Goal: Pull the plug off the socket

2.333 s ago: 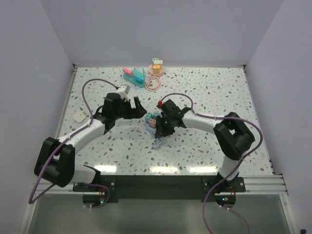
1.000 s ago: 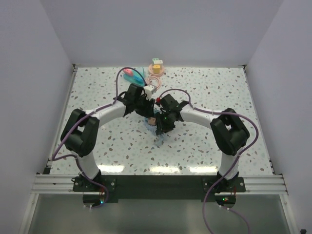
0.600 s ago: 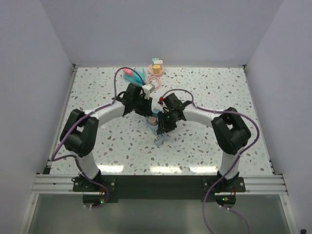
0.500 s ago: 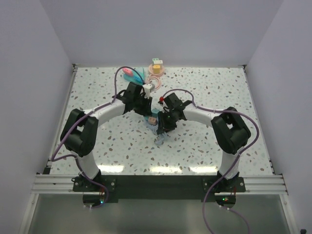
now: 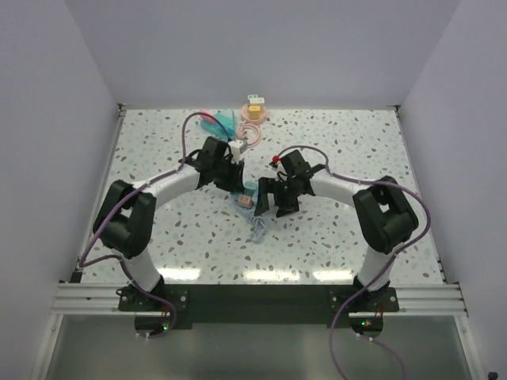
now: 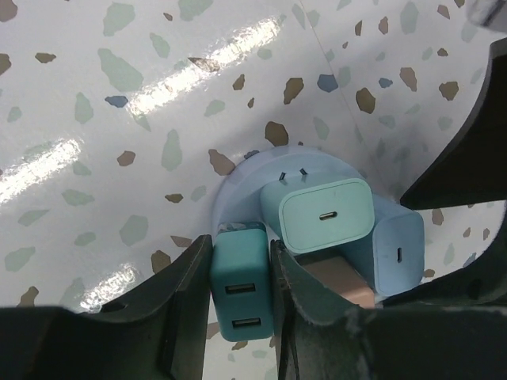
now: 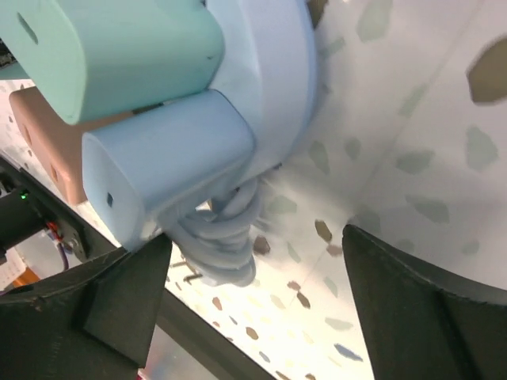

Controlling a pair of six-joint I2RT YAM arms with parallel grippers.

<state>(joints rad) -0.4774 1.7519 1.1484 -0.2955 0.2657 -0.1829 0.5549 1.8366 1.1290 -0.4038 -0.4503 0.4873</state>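
On the speckled table [image 5: 356, 134], the left gripper [image 6: 240, 261] pinched the teal plug [image 6: 240, 293] at the rim of the round socket [image 6: 242, 182] mid-table while the right gripper [image 7: 257, 269] gaped empty beside it, so a straight, braced pull looked wisest.

White terrazzo-speckled table [image 5: 198, 245] — glossy, with light glare streaks [image 5: 261, 275] along its near edge. Plain pale lavender walls [image 5: 261, 47] close off the far, left and right edges. Black mounting rail [image 5: 261, 305] at front.
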